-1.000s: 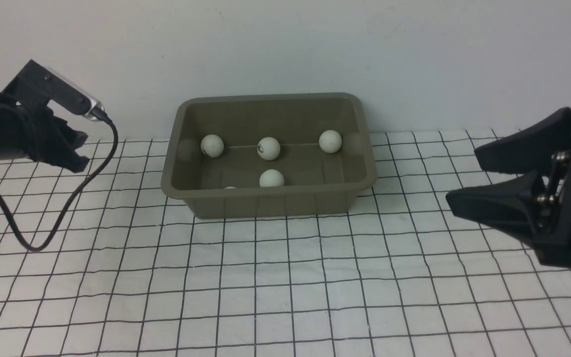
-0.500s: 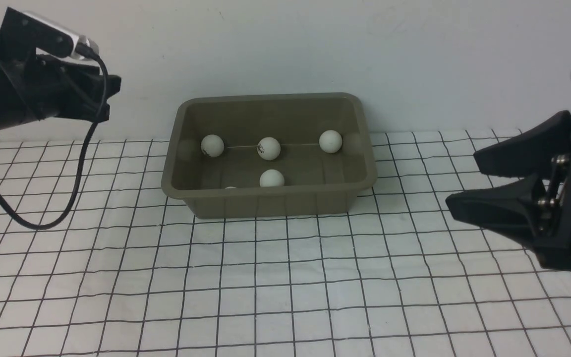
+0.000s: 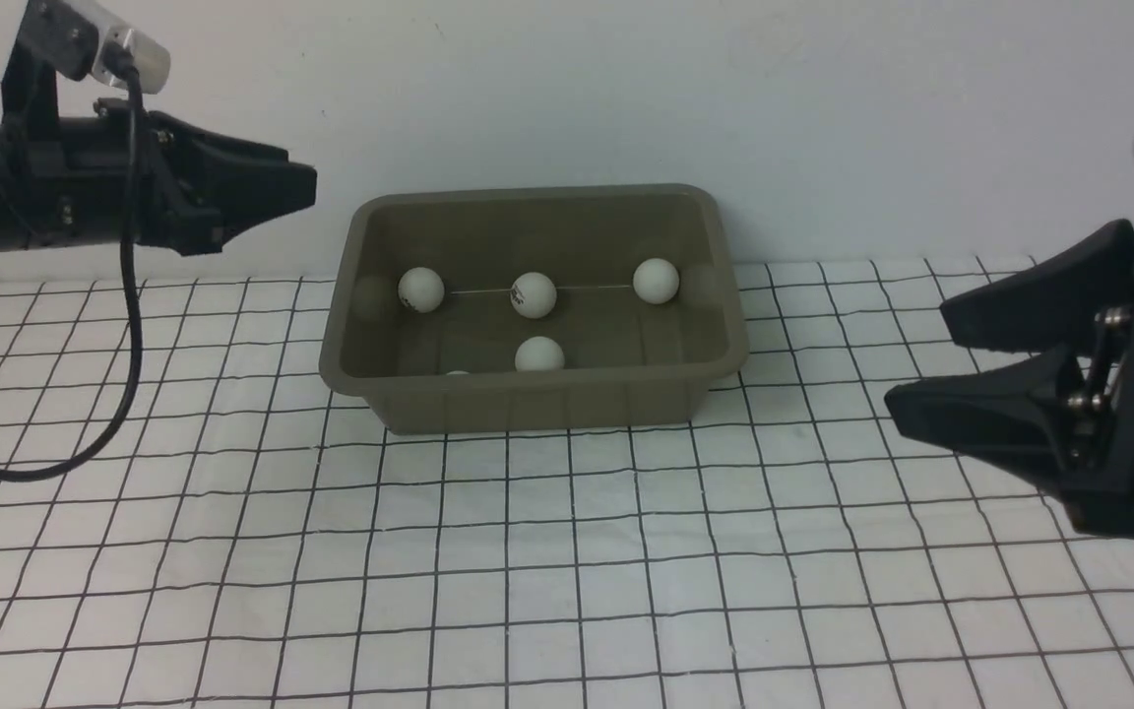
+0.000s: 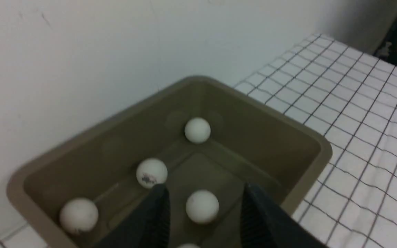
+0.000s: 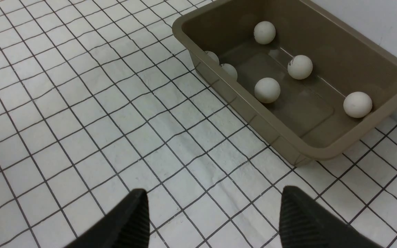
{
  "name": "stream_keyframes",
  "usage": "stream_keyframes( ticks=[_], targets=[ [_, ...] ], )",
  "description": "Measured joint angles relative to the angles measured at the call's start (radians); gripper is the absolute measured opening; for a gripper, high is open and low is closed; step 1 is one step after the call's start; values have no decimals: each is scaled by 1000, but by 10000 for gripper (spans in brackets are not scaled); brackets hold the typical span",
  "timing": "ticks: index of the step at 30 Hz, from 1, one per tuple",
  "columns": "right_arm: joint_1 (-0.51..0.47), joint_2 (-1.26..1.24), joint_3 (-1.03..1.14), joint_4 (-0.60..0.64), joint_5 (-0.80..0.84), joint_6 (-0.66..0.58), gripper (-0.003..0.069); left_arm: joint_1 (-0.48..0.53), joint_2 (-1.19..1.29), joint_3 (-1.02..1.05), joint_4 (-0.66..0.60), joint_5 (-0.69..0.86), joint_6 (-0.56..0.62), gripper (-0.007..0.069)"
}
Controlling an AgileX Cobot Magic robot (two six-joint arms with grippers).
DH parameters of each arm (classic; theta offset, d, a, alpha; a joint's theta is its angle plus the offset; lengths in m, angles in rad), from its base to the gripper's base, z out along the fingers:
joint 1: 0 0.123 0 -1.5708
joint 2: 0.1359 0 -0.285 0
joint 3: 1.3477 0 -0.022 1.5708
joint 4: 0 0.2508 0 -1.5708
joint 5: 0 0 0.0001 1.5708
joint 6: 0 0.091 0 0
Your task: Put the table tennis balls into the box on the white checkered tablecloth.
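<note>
Now | balls (image 3: 535,294) inside box (image 3: 537,406) | left pincer (image 3: 306,189), right pincer (image 3: 919,359) parted, off rim

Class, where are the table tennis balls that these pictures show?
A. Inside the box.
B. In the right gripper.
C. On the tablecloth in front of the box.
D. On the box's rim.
A: all the table tennis balls in view lie inside the box; none shows on the tablecloth.
</note>
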State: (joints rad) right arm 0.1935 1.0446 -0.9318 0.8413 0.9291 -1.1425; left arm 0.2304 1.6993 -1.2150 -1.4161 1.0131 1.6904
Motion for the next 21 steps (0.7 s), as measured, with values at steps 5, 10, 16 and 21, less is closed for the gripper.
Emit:
stream_keyframes(
  ticks=[5, 10, 16, 21],
  targets=[
    [0, 0, 0, 1, 7, 0, 461, 53, 0, -1, 227, 0, -208, 268],
    [0, 0, 0, 7, 9, 0, 461, 105, 0, -1, 383, -118, -283, 268],
    [0, 0, 0, 20, 10, 0, 461, 93, 18, -1, 376, -218, -7, 323],
    [0, 0, 0, 33, 20, -1, 461, 87, 72, -1, 276, -264, 188, 400]
  ],
)
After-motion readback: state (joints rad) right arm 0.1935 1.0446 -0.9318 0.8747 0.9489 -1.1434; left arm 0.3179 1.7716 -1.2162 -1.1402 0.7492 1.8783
